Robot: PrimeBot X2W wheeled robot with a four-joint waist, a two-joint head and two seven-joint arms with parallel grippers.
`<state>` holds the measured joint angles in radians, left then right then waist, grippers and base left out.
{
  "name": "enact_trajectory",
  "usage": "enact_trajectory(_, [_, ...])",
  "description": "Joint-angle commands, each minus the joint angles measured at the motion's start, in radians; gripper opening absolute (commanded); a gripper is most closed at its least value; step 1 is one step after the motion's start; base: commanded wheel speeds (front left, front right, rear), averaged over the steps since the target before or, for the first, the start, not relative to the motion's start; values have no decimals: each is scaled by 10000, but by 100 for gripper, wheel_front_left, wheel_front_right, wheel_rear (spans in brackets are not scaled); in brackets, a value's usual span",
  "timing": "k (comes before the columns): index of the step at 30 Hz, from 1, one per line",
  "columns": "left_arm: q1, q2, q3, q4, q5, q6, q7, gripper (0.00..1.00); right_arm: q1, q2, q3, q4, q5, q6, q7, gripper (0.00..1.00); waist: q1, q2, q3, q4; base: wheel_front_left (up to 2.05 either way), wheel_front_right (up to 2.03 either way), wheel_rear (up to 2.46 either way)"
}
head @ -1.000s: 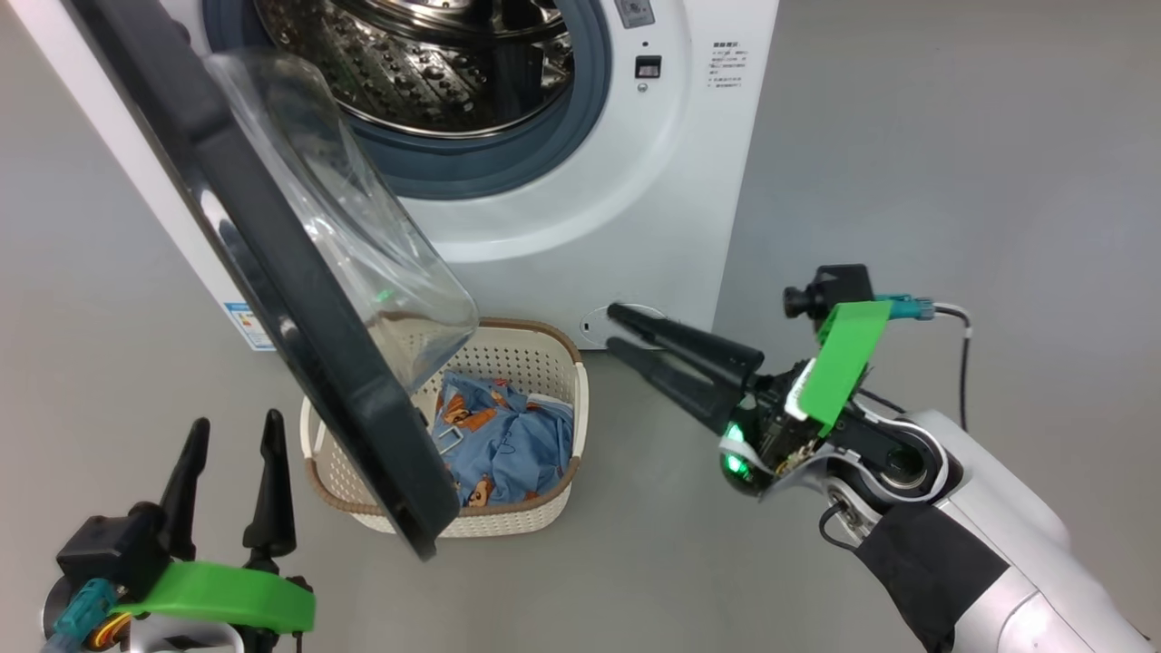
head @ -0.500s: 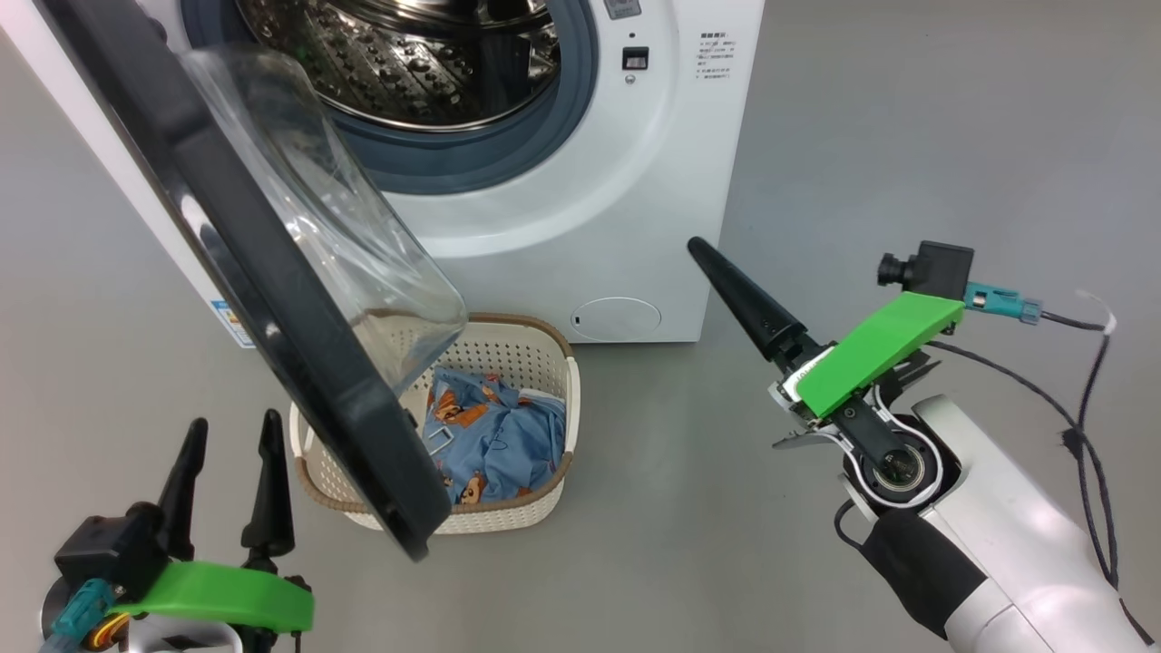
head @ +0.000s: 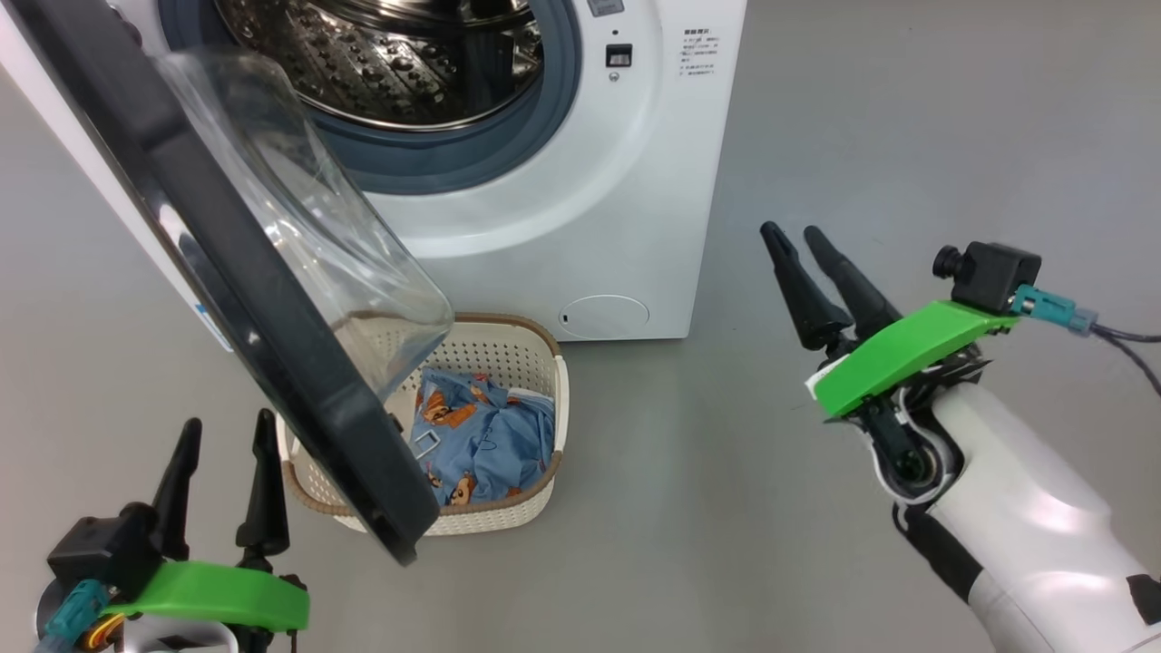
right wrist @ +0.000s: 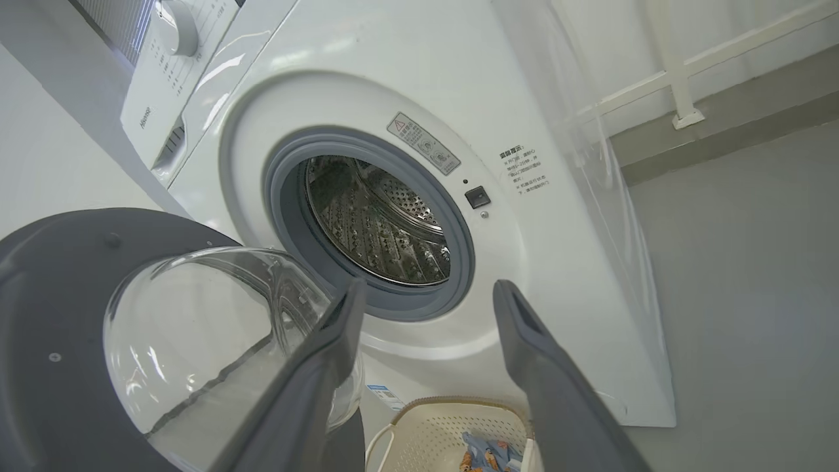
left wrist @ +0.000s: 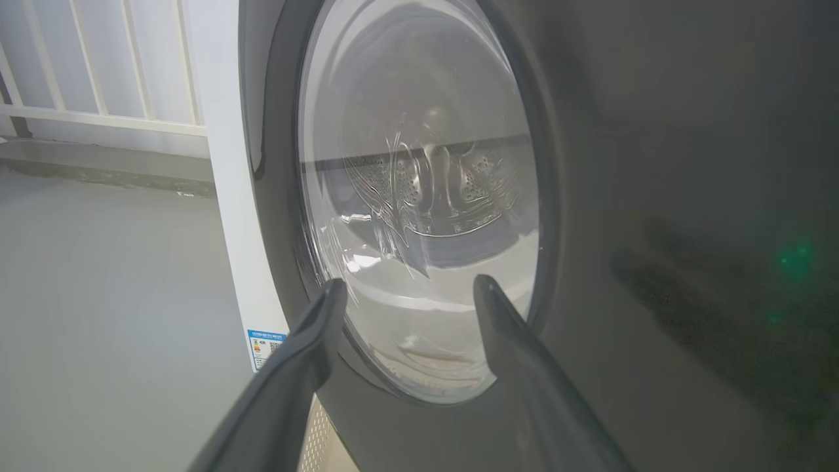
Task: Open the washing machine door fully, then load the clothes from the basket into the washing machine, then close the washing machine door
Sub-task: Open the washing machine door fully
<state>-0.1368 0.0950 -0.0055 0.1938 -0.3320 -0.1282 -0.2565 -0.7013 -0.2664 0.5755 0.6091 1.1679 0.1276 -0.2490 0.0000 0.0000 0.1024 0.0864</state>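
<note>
Grey floor (head: pixel 862 118) under white washing machine (head: pixel 580 227), drum exposed. Black washing machine door (head: pixel 227 299) swung out on robot's left of machine, not fully back, overhanging basket (head: pixel 508 349) at machine's foot, clothes (head: pixel 485 435) inside. Both empty, fingers apart: left gripper (head: pixel 229 420) facing door's outer side, right gripper (head: pixel 789 229) off machine's right corner. Seems mid door-opening; calls next for pushing door wider. Appears to read "Hisense" on control panel (right wrist: pixel 149 117); blue label (left wrist: pixel 267 344) and printed notice (right wrist: pixel 524 172) too small to read.

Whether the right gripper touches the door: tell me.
Apart. The head view shows the right gripper open over the floor, with a wide stretch of floor between it and the door.
</note>
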Motion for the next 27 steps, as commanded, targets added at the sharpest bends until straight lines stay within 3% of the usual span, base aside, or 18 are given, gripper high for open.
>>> enact_trajectory(1, [-112, 186, 397, -274, 4, -25, -53, 100, -167, 43, -257, -165, -869, 31, -117, 100, 0, 0, 18, -53, 0, 0, 0])
enact_trajectory(7, [-68, 141, 497, -385, 52, -25, -53, 100, 840, 433, -2195, -863, -3775, 31, -125, 100, 0, 0, 15, -169, 0, 0, 0])
enact_trajectory(16, [130, 77, 740, -530, 176, -25, -53, 100, 2861, 877, -3397, -2507, -6814, 31, -126, 100, 0, 0, -26, -365, 0, 0, 0])
enact_trajectory(27, [533, -82, 895, -616, 411, -25, -53, 100, 4575, 1110, -4303, -3785, -8588, 31, -127, 100, 0, 0, -309, -375, 0, 0, 0])
